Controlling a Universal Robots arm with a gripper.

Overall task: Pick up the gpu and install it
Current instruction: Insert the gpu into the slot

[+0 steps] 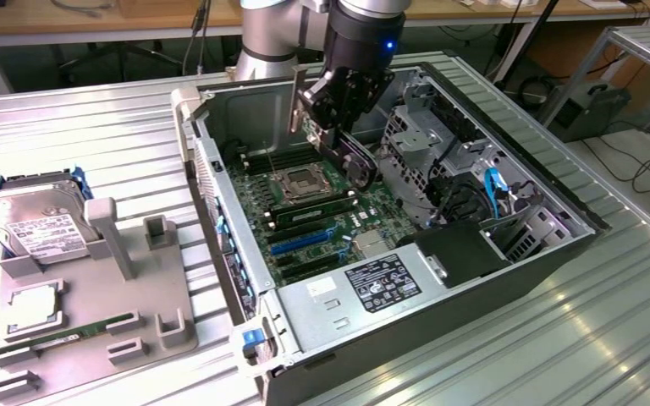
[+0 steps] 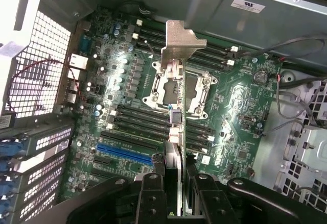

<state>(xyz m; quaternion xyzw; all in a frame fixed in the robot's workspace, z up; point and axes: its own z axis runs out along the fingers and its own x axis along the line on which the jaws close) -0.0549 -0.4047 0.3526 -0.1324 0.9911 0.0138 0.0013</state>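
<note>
My gripper [image 1: 338,125] hangs inside the open computer case [image 1: 551,211], shut on the gpu [image 1: 354,161]. The thin dark card hangs edge-down above the motherboard [image 1: 302,222], its silver bracket [image 1: 300,95] pointing toward the case's back wall. In the wrist view the gpu [image 2: 173,132] appears edge-on between my black fingers [image 2: 150,196], with its bracket [image 2: 181,43] over the CPU socket [image 2: 196,91]. The card floats clear of the board. A blue slot [image 2: 125,152] lies on the board to one side of the card.
Drive cages [image 1: 426,135] and cables crowd the case on the exterior view's right. The power supply [image 1: 382,283] fills the near end. On the exterior view's left a grey fixture [image 1: 133,338] holds a hard drive in a blue frame [image 1: 31,222], a green RAM stick [image 1: 65,335] and a CPU [image 1: 31,304].
</note>
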